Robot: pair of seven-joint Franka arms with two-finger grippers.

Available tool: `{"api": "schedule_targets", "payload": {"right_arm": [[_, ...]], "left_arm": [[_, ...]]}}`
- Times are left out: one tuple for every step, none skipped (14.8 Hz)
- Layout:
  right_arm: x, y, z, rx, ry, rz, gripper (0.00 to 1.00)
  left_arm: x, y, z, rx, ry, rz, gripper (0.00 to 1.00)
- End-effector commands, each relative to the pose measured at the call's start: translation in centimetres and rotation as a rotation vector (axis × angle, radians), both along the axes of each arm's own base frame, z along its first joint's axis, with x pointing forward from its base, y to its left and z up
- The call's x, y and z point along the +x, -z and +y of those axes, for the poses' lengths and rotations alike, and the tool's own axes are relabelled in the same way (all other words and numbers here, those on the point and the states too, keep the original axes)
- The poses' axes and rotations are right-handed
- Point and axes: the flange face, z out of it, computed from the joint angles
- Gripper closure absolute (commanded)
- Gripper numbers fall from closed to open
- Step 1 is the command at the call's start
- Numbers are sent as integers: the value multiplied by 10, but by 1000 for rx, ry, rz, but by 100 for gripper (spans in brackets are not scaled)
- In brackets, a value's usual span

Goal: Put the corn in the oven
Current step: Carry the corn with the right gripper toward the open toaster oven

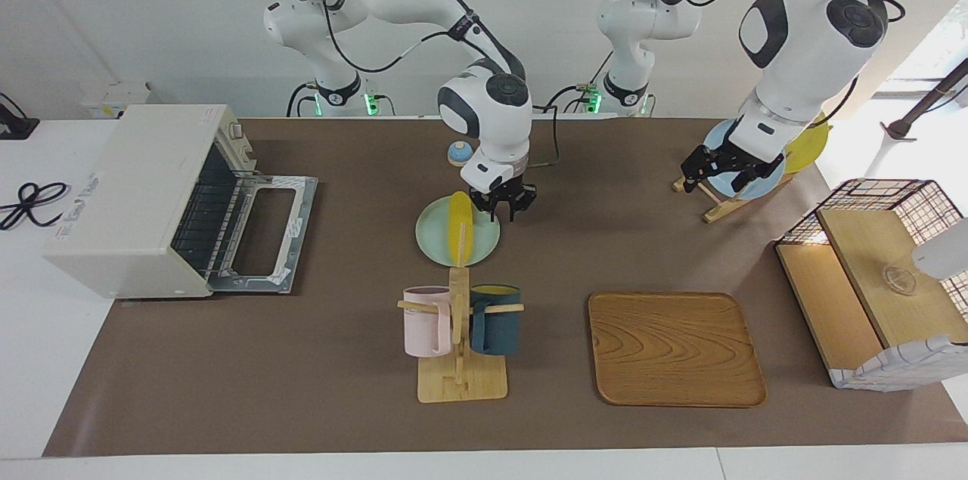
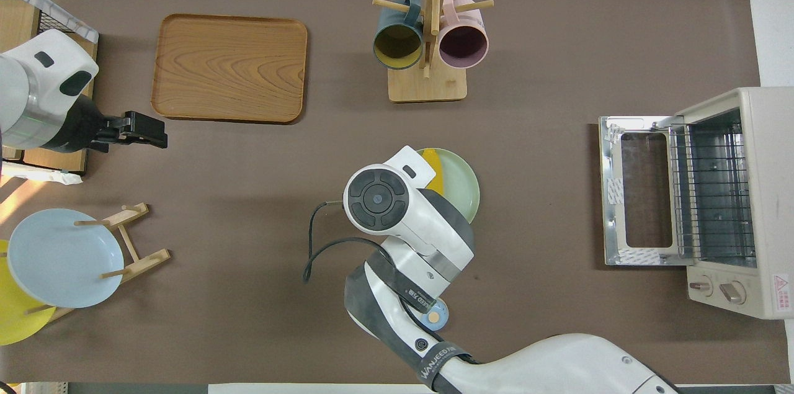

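Corn first: the bright yellow tapered corn cob (image 1: 460, 227) lies on the pale teal round plate (image 1: 435, 242) at the middle of the facing view, so it hasn't gone anywhere near the off-white boxy toaster oven (image 1: 125, 196) at the left of that frame. Good news is the oven's glass drop-down door (image 1: 265, 227) is already flat open on the brown table (image 1: 302, 389) with the wire rack showing, so that bit looks done. The right gripper (image 1: 504, 205) hangs right beside the cob over the plate's rim; its fingers look partly drawn in, but I honestly can't tell whether they've got the cob or are only next to it. In the overhead view the arm covers most of the cob and only a yellow sliver (image 2: 434, 174) peeks out. The left gripper (image 1: 718, 171) waits over by the blue plate on the wooden rack (image 1: 745, 181), right side of the facing view, fingers spread wide and empty. So what's left, I'd say: grab, carry across, set it on the rack. Readable text: "WANJEED" on the strap of the right arm at the bottom of the overhead view; the oven's side lettering and its warning sticker are too small to read.
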Motion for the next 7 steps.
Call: {"api": "schedule_targets", "payload": {"right_arm": [[1,9,0,-13,-24,-27,60],[0,11,-2,-16,-25,-25,64],[-3,13,-2,-9,-29,-31,64],[-6,18,-4,-3,-30,-34,64],[-9,23,-6,0,-33,-35,65],[-10,25,-7,0,-34,-35,66],[-10,25,-8,0,-32,-35,70]], "left_arm": [[-18,-10,4,21,18,49,0],[-20,-11,3,21,20,53,0],[-21,-12,3,21,20,52,0],[-21,-12,1,21,25,50,0],[-22,-16,-1,21,28,43,0],[-22,-19,-1,20,29,38,0],[-22,-21,-3,21,33,33,0]]}}
